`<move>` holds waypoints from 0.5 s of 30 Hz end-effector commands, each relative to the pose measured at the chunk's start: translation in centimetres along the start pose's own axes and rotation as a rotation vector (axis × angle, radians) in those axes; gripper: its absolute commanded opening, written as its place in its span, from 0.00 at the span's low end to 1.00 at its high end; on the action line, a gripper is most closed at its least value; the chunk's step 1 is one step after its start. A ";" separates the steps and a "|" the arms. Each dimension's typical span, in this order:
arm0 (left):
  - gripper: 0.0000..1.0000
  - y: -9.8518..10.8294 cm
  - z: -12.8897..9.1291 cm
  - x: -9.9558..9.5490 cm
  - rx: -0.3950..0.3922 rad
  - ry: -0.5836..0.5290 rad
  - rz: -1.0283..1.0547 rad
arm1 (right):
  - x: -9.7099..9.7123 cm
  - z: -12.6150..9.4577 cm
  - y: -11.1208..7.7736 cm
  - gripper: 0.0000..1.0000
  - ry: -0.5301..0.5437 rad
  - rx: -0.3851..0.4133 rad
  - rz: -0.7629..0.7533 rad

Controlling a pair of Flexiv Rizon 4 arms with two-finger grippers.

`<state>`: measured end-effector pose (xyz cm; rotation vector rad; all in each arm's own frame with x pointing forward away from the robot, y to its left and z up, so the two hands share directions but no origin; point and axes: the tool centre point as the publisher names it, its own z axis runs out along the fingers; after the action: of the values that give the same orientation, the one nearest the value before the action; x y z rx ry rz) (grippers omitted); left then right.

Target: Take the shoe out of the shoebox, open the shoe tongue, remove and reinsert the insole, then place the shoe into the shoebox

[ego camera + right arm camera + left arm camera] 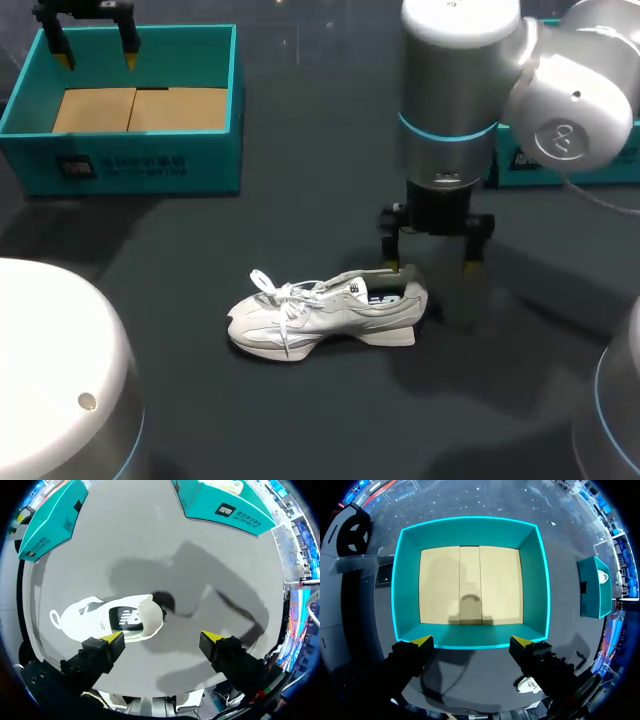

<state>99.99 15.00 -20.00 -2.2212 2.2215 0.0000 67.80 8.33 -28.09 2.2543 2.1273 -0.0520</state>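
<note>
The right gripper [163, 639] holds its jaws wide apart with nothing between them. The white shoe [107, 620] sits on the dark table [200, 555], its heel close by one finger and its toe pointing away to that side. The left gripper [471, 641] is also spread wide and empty, above the near wall of the teal shoebox [470, 530], well apart from the shoe.

There are two shoes [325, 315], two teal shoeboxes [140, 160] [200, 502] and two pincers [97, 60] [430, 268].

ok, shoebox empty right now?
Empty. Only bare cardboard floor shows inside the shoebox; the shoe stands on the table by the right gripper.
</note>
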 end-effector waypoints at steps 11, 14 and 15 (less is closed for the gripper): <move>1.00 0.0 0.0 0.0 0.000 0.000 0.000 | -4.6 -3.9 -2.4 1.00 0.292 -0.171 -0.705; 1.00 0.0 0.0 0.0 0.000 0.000 0.000 | -4.6 -3.9 -2.4 1.00 0.292 -0.171 -0.705; 1.00 0.0 0.0 0.0 0.000 0.000 0.000 | -4.6 -3.9 -2.4 1.00 0.292 -0.171 -0.705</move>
<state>99.99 15.00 -20.00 -2.2213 2.2214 0.0000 65.47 5.25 -23.56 1.6444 2.5940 0.1396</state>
